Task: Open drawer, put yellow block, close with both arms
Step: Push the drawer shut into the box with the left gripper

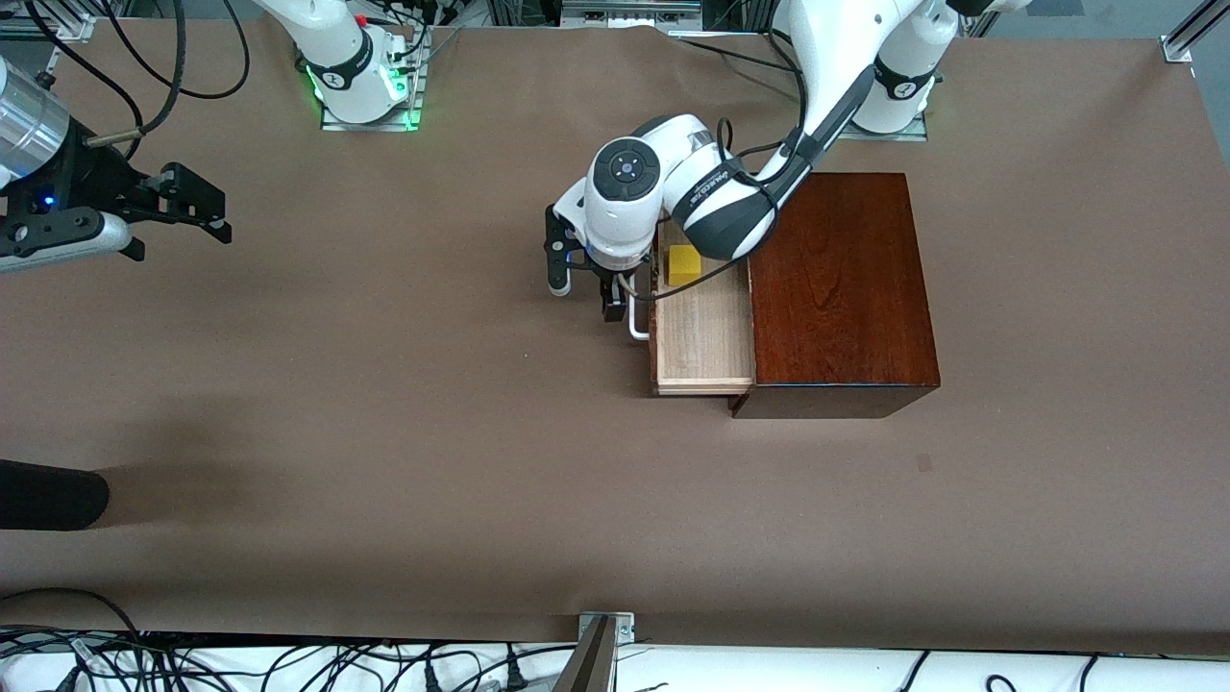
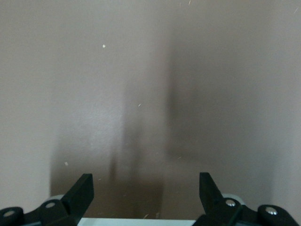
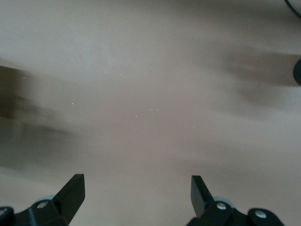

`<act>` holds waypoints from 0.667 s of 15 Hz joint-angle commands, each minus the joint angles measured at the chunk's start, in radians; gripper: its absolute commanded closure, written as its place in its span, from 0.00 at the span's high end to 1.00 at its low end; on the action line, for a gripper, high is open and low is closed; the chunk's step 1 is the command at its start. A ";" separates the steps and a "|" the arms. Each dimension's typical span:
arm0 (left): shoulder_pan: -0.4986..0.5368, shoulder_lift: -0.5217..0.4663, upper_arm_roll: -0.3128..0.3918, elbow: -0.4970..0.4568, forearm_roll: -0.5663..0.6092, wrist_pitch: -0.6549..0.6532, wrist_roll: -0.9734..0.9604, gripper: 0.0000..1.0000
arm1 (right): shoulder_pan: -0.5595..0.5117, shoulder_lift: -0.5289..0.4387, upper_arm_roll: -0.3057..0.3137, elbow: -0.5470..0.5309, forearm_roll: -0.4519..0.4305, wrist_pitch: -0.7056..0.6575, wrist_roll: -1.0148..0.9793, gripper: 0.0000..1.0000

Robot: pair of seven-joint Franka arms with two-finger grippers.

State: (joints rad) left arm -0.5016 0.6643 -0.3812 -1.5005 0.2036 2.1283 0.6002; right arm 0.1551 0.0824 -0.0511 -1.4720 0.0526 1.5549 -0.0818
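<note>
the pale-wood sliding drawer [image 1: 703, 332] of the glossy reddish-brown wooden box [image 1: 838, 288] stands open with the small yellow block [image 1: 683, 264] inside. the left gripper [image 1: 586, 286] hangs wide open and empty just beside the white bar handle [image 1: 638, 322], likely placed to push the drawer shut. the right gripper [image 1: 197, 207] waits open and empty over bare brown table [image 1: 384, 432] at the right arm's end, with nothing blocking the drawer.

You are looking at a robotics laboratory workcell, not a home or shop. The table [image 1: 404, 461] is covered edge to edge with plain brown sheeting, two white arm bases [image 1: 360, 82] are bolted to metal plates along its top edge with green status lights lit, and aluminium frame posts [image 1: 1187, 38] stand at its corners. Along the bottom edge you will find loose black cables [image 1: 288, 663] trailing over a white surface, and further cabling [image 1: 144, 58] crosses the top corner at the right arm's end.
</note>
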 commanded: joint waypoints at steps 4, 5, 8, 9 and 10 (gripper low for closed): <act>-0.002 0.028 -0.001 0.019 0.066 -0.100 0.026 1.00 | -0.002 -0.035 -0.022 -0.048 -0.019 0.011 0.004 1.00; 0.003 0.024 -0.001 0.019 0.066 -0.140 0.024 1.00 | -0.002 -0.030 -0.022 -0.044 -0.019 0.010 0.004 1.00; 0.014 0.011 0.004 0.031 0.068 -0.256 0.023 1.00 | 0.000 -0.019 -0.021 -0.028 -0.019 0.008 0.005 1.00; 0.014 0.005 0.010 0.029 0.068 -0.278 0.023 1.00 | 0.000 -0.019 -0.022 -0.027 -0.020 0.011 0.005 1.00; 0.014 0.000 0.010 0.029 0.068 -0.292 0.023 1.00 | 0.000 -0.019 -0.022 -0.027 -0.020 0.016 0.005 1.00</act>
State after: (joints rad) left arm -0.4980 0.6865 -0.3766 -1.4617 0.2448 1.9287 0.6162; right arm 0.1552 0.0816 -0.0749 -1.4862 0.0457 1.5602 -0.0818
